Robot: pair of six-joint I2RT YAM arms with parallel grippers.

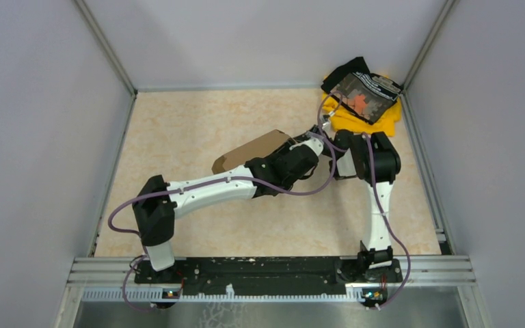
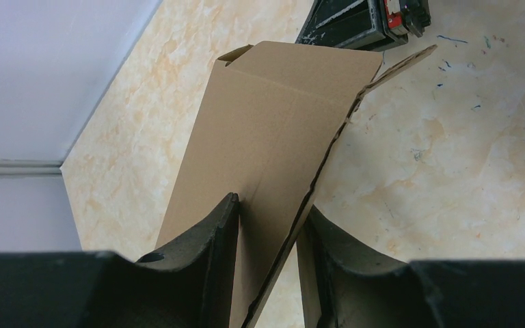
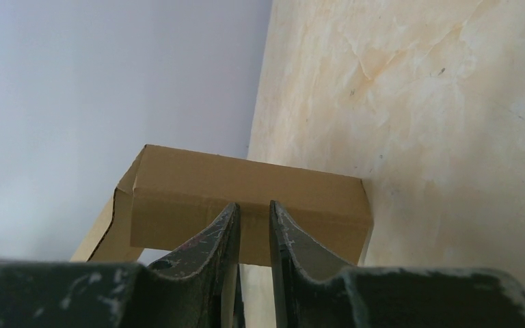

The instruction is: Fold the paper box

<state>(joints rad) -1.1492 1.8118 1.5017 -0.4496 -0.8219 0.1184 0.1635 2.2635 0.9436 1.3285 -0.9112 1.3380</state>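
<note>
Yellow and black cloth pile [image 1: 366, 102] in the far right corner, beige marbled tabletop [image 1: 198, 123], grey walls [image 1: 41, 102], near-edge metal rail [image 1: 451, 270].

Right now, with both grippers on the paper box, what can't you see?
Top external: the left arm covers part of the paper box and both grips.
Left wrist: fingers of the left gripper hide the box's near end.
Right wrist: the right gripper hides the panel's lower edge.
Top external: cloth pile, patterned top item too small to identify.

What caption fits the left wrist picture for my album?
Left tool clamps a panel of the plain brown cardboard box above the marbled table.
</note>
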